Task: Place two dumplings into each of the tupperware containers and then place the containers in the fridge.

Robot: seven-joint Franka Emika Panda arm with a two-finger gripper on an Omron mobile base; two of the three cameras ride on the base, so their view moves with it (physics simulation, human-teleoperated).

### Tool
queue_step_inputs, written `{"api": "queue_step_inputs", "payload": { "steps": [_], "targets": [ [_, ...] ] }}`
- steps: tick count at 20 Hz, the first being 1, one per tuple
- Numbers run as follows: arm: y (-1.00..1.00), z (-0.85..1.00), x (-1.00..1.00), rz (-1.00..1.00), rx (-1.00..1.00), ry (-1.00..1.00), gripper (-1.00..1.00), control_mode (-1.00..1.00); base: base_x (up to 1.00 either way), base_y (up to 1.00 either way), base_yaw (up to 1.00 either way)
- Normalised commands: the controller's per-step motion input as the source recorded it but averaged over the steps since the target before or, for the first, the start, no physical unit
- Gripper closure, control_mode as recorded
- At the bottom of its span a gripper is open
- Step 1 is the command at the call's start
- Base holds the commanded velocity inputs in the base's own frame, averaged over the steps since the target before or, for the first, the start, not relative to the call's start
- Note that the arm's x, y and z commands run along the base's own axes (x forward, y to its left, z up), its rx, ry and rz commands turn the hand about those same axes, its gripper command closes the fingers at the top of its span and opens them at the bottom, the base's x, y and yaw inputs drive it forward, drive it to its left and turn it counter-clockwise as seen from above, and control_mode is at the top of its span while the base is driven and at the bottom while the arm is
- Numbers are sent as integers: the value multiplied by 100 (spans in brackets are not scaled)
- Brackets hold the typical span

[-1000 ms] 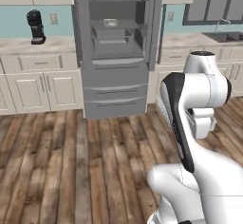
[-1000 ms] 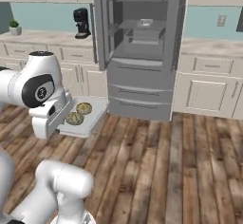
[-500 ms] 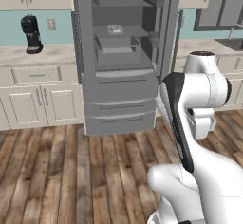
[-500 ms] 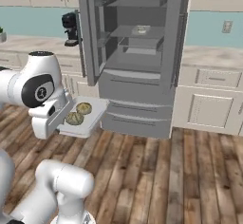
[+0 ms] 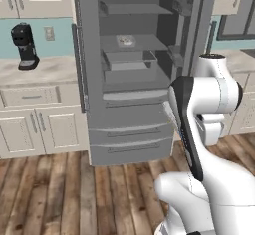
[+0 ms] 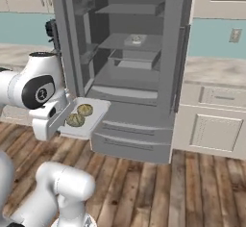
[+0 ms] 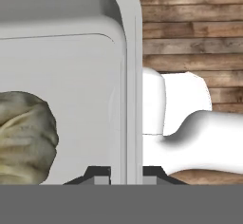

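My gripper (image 6: 65, 119) is shut on the near rim of a pale tupperware container (image 6: 93, 118), held level in front of the open fridge (image 6: 139, 77). Two tan dumplings (image 6: 85, 109) (image 6: 75, 120) lie in it. In the hand view the container's rim (image 7: 127, 99) runs between my two finger tips (image 7: 97, 173), and one dumpling (image 7: 23, 137) shows at the left. A second container (image 6: 136, 40) (image 5: 125, 40) sits on a middle fridge shelf; what it holds is too small to tell. In the left base view my arm (image 5: 199, 109) covers the held container.
The fridge's left door (image 6: 67, 38) stands open beside my arm. Closed grey drawers (image 6: 132, 142) fill the fridge's lower part. A black coffee machine (image 5: 25, 45) stands on the counter (image 5: 40, 72) to the left. Cream cabinets flank the fridge, over a wooden floor (image 6: 158, 192).
The base has driven closer to the fridge, so it looms larger in both base views. The container with its two dumplings stays in my grip, unchanged relative to the arm.
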Motion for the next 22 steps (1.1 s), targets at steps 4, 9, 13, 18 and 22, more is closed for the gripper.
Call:
{"api": "queue_step_inputs", "payload": {
  "steps": [4, 9, 13, 18, 22],
  "targets": [
    [0, 0, 0, 0, 0, 0, 100, 100, 95, -44, -5],
    [0, 0, 0, 0, 0, 0, 100, 100, 83, -12, -1],
    [0, 0, 0, 0, 0, 0, 100, 100, 83, 0, 0],
    [0, 0, 0, 0, 0, 0, 100, 100, 77, 0, 0],
    [0, 0, 0, 0, 0, 0, 100, 100, 68, 0, 0]
  ]
}}
